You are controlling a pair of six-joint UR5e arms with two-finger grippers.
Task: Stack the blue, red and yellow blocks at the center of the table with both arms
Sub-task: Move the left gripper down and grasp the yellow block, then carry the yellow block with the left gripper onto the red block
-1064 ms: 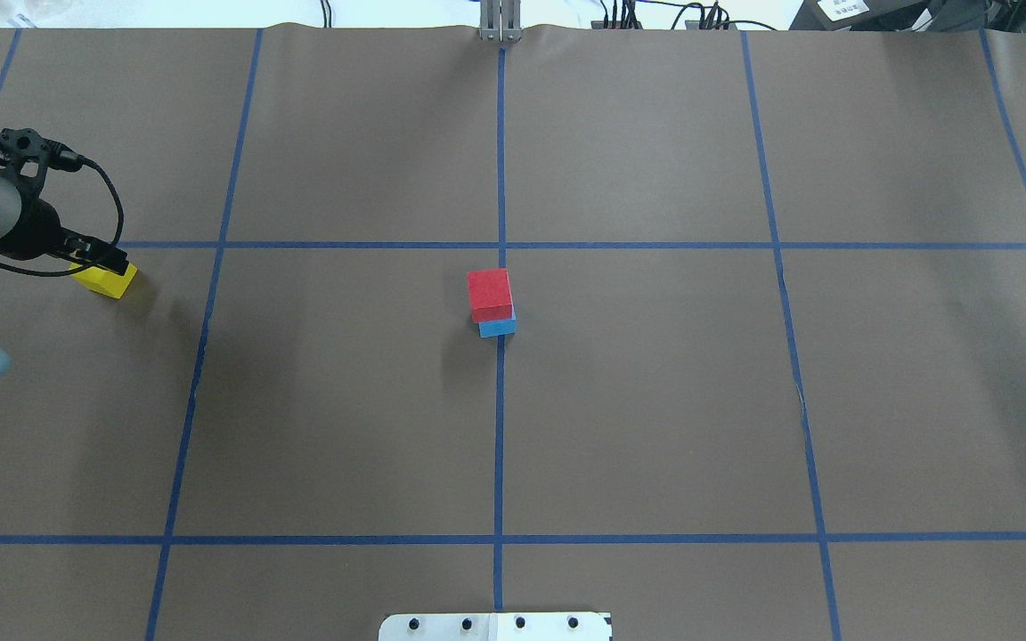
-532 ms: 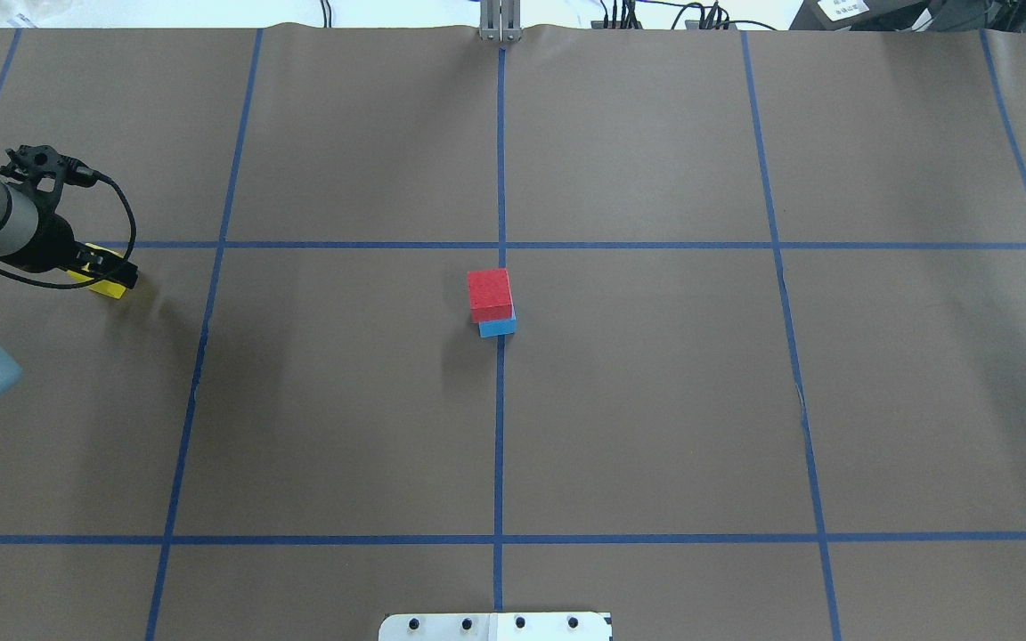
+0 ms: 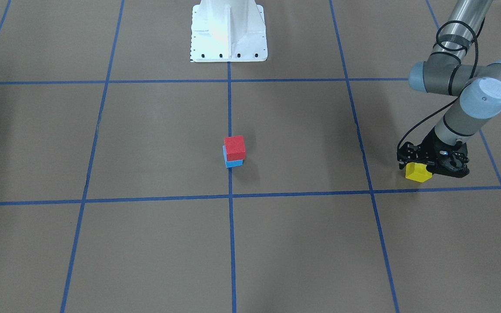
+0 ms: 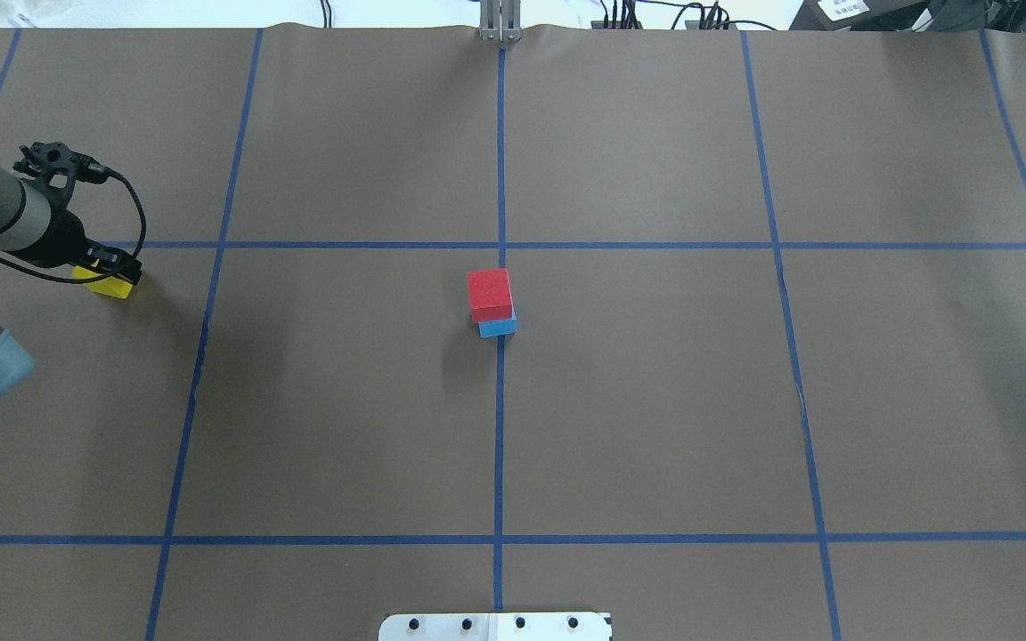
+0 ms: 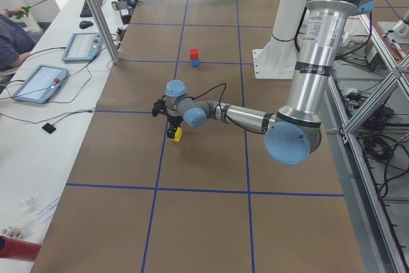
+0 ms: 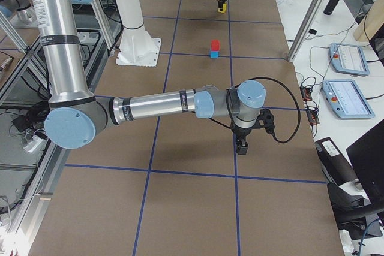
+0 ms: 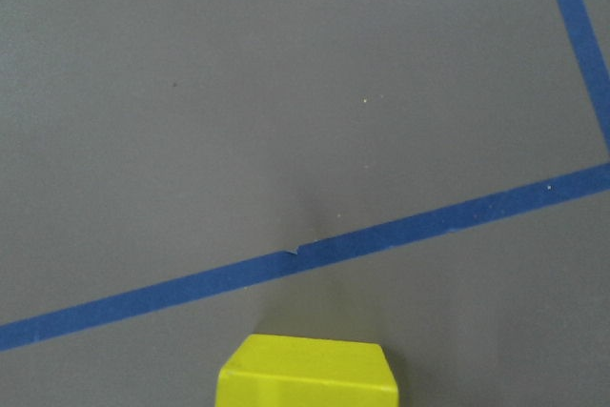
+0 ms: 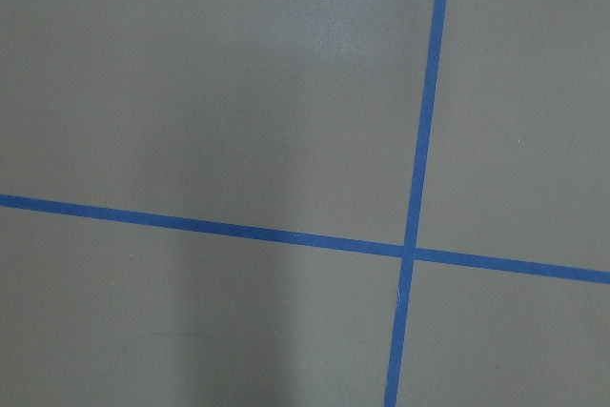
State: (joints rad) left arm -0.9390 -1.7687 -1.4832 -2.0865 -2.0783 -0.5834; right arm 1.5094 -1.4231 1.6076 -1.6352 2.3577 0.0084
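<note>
A red block [image 4: 489, 294] sits on a blue block [image 4: 497, 328] at the table's centre, and the stack also shows in the front view [image 3: 235, 148]. At the table's far left, my left gripper [image 4: 106, 265] is closing on the yellow block [image 4: 112, 287], which still rests on the paper. The yellow block also shows in the front view [image 3: 417, 173] and at the bottom of the left wrist view [image 7: 307, 374]. My right gripper [image 6: 242, 148] shows only in the exterior right view, high over the table. I cannot tell whether it is open or shut.
Brown paper with blue tape grid lines [image 4: 500, 401] covers the table. The robot's white base [image 3: 228, 30] stands at the near middle edge. The right wrist view shows only paper and a tape crossing [image 8: 408, 253].
My left arm has shifted a little to the right, and the yellow block has stayed under its gripper. The red and blue stack has not moved.
</note>
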